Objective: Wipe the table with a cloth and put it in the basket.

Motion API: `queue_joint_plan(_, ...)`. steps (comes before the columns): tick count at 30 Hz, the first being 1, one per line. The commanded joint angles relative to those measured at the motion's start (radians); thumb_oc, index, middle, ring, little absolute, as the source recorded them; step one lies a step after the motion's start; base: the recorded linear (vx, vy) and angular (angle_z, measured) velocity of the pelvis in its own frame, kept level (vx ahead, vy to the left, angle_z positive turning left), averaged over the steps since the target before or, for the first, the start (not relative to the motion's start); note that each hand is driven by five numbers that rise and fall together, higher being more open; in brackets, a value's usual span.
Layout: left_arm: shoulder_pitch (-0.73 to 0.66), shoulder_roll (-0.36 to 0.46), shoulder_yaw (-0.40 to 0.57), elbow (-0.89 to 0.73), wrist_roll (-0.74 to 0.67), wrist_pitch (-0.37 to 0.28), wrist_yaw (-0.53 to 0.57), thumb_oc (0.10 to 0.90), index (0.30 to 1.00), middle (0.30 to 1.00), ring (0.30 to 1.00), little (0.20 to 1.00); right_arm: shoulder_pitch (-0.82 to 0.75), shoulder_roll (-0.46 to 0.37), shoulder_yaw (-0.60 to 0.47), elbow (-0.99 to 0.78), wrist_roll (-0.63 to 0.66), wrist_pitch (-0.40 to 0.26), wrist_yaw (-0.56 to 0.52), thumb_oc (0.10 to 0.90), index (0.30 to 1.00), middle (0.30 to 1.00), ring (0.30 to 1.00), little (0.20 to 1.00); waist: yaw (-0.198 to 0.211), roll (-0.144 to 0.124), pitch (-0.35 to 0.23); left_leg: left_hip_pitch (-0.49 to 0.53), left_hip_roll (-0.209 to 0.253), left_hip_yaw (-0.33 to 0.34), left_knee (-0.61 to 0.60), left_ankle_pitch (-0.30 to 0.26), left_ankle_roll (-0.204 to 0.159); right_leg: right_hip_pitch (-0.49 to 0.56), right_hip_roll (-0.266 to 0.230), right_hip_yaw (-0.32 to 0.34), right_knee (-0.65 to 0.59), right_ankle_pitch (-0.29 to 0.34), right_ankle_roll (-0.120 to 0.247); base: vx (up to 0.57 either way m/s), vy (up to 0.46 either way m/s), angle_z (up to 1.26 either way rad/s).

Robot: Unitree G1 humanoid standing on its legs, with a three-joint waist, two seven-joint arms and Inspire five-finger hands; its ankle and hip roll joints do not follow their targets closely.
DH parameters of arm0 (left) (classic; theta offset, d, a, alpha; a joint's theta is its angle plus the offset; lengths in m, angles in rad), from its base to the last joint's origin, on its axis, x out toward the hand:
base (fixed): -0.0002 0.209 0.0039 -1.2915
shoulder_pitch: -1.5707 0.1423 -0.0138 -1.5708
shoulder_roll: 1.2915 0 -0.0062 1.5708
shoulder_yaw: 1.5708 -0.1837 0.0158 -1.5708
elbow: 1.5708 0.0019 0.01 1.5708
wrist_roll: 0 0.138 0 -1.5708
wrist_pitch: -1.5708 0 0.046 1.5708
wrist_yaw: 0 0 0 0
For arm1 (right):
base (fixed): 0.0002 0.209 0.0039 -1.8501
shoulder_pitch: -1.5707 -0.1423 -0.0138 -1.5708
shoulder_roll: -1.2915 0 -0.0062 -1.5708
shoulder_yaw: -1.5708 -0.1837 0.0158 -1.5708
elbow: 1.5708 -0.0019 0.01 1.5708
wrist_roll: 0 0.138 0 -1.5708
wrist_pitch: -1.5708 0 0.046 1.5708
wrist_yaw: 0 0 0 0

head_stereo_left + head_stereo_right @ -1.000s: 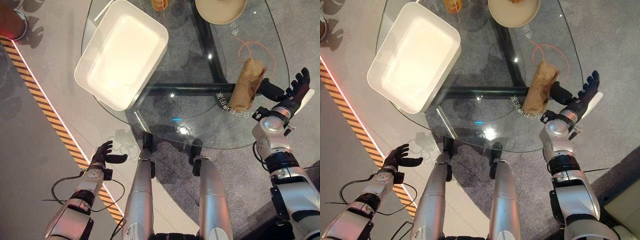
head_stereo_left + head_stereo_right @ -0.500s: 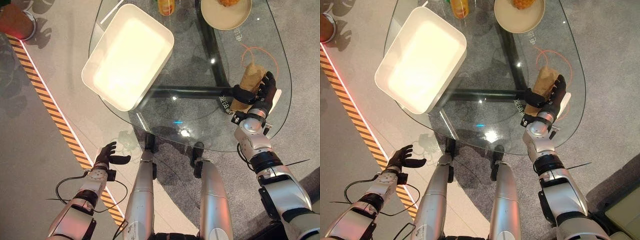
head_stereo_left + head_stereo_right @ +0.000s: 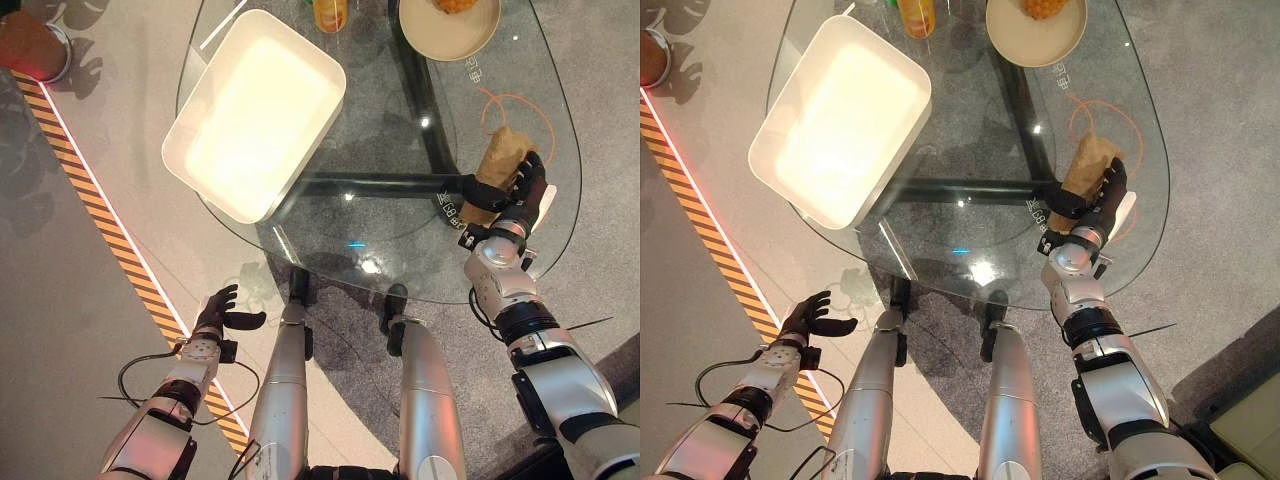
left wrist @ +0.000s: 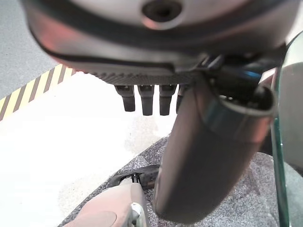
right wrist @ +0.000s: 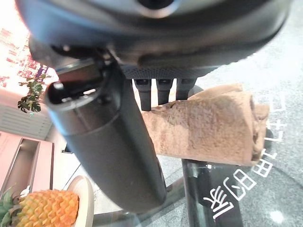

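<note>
We see a round glass table (image 3: 400, 270) from above. Near its right edge lies a brown cloth (image 3: 497, 163), rolled up like a little log. Our right hand (image 3: 520, 195) is on the cloth. Its fingers (image 3: 535, 178) lie over the far side of the roll and its thumb (image 3: 478, 187) reaches along the near side, but the hand is still open around the cloth. In the right wrist view the cloth (image 5: 208, 123) shows just past the thumb and the dark fingers, resting on the glass.

A thin orange loop (image 3: 520, 105) is drawn on the glass just behind the cloth.

On the left side of the table sits a white basket (image 3: 255, 110), a deep tray with rounded corners. It is well apart from the cloth.

At the far edge of the table we see a tan plate (image 3: 1035, 35) with a pineapple (image 3: 1044, 7) on it, and an orange bottle (image 3: 917, 15) beside it.

Our left hand (image 3: 222, 315) hangs at about table height, beside the table. Its fingers are spread loose and it holds nothing. A yellow and black striped line (image 3: 110, 245) runs across the floor near it.
</note>
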Motion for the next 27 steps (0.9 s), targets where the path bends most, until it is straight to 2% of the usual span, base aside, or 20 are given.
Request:
queue_joint_plan(1,0.013,-0.023,-0.003,0.029,-0.001,-0.002,0.038,0.800,0.900,0.900,0.900,0.900,-0.024,-0.016,0.012,-0.030,-0.012,-0.021,-0.061,0.800,0.900,0.900,0.900,0.900,-0.016,0.030,-0.019,0.013,-0.094,0.079,0.107,-0.133,0.088,0.053,0.066,-0.014,-0.145,0.083,-0.015,0.00,0.000,0.00)
queue_joint_plan(11,0.001,-0.043,-0.017,0.036,-0.003,0.003,0.050,0.800,0.900,0.900,0.900,0.900,-0.024,0.004,0.001,0.064,-0.011,-0.011,-0.056,0.800,0.900,0.900,0.900,0.900,-0.015,0.039,-0.019,0.006,-0.097,0.078,0.110,-0.132,0.093,0.042,0.068,-0.012,-0.139,0.084,-0.017,0.00,0.000,0.00)
queue_joint_plan(27,-0.011,-0.060,-0.028,0.062,-0.002,-0.001,0.043,0.800,0.900,0.900,0.900,0.900,-0.070,0.013,0.012,0.182,-0.098,0.037,-0.061,0.800,0.900,0.900,0.900,0.900,-0.006,0.050,-0.019,0.008,-0.100,0.076,0.109,-0.128,0.094,0.038,0.070,-0.016,-0.128,0.083,-0.016,0.00,0.000,0.00)
